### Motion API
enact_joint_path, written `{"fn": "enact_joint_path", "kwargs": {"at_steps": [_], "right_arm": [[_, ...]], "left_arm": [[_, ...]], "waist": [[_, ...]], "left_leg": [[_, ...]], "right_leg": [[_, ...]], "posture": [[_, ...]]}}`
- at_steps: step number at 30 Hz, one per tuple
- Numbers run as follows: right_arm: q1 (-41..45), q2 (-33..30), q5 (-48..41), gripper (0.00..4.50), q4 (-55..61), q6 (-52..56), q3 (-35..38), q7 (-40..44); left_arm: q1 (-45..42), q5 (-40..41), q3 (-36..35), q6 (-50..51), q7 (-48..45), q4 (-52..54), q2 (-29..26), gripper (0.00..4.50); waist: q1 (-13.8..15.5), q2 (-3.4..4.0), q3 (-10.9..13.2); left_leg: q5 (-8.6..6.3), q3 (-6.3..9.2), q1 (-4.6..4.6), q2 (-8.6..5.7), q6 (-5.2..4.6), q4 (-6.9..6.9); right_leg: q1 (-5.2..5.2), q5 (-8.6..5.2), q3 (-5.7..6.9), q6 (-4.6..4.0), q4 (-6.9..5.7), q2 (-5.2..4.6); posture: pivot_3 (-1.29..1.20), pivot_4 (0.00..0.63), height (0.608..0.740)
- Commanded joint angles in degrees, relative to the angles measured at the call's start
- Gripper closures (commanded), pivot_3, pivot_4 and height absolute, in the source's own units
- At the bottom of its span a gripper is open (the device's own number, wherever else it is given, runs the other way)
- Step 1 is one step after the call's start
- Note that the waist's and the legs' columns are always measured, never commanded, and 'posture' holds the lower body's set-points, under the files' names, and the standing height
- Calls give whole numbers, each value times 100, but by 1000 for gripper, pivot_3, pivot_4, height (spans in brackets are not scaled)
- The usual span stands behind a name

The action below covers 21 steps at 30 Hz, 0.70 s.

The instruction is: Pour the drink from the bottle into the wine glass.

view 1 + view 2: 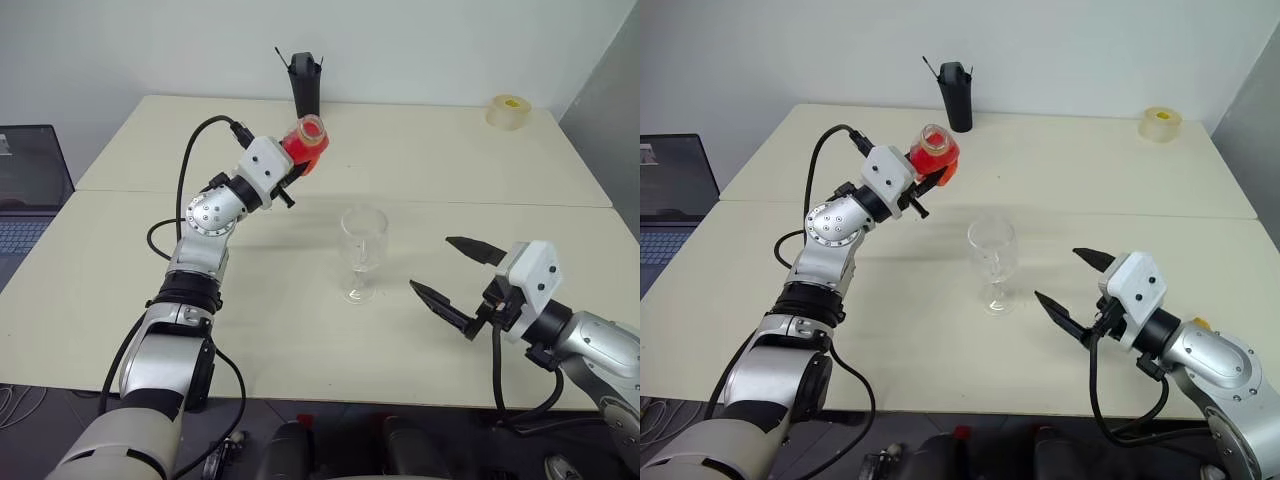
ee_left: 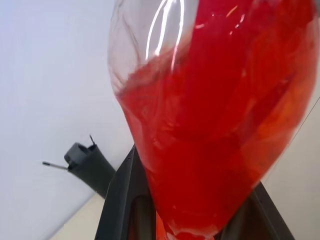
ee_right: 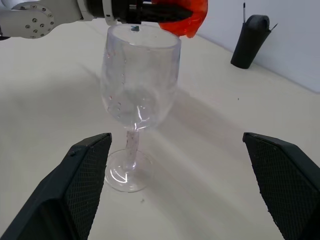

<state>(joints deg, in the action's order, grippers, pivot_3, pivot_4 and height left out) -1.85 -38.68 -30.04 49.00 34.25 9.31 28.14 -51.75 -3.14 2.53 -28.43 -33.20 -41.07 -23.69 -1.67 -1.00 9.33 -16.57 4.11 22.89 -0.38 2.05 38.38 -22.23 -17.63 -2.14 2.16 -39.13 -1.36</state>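
1. The left tool (image 1: 300, 160) is gripping the small clear plastic bottle (image 1: 306, 143) tight, holding it in the air above the pale bench (image 1: 420, 160), tilted, open mouth facing up.
2. The bright red translucent drink (image 2: 215, 125) is sitting inside the bottle, filling most of its body.
3. The clear stemmed wine glass (image 1: 362, 252) is standing upright mid-bench, empty, between the two arms.
4. The right tool (image 1: 460, 280) is hovering just right of the glass, fingers spread wide, holding nothing.
5. A tall black cup-like holder (image 1: 305, 85) and a roll of yellowish tape (image 1: 509, 111) are sitting at the far edge.
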Motion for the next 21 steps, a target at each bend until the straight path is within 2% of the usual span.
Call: {"fn": "enact_joint_path", "kwargs": {"at_steps": [1,10,21], "right_arm": [[73,57,33,0,111,-91,97,-97],[238,290,-586,0,97,79,439,-182],[247,262,-564,0,214,122,8,-249]], "left_arm": [[-245,-23,-68,-454,131,59,-98,3601],[-255,-532,173,-1301,346,-137,-251,3601],[-326,-894,369,-1769,552,-264,-355,3601]], "waist": [[1,0,0],[6,0,0],[2,0,0]], "left_leg": [[0,0,0,0,0,0],[0,0,1,-1,-1,3],[-1,0,1,-1,-2,7]], "right_leg": [[0,0,0,0,0,0],[1,0,0,0,-1,0],[1,0,0,0,-6,0]], "posture": [[0,150,740],[0,150,740],[0,150,740]]}}
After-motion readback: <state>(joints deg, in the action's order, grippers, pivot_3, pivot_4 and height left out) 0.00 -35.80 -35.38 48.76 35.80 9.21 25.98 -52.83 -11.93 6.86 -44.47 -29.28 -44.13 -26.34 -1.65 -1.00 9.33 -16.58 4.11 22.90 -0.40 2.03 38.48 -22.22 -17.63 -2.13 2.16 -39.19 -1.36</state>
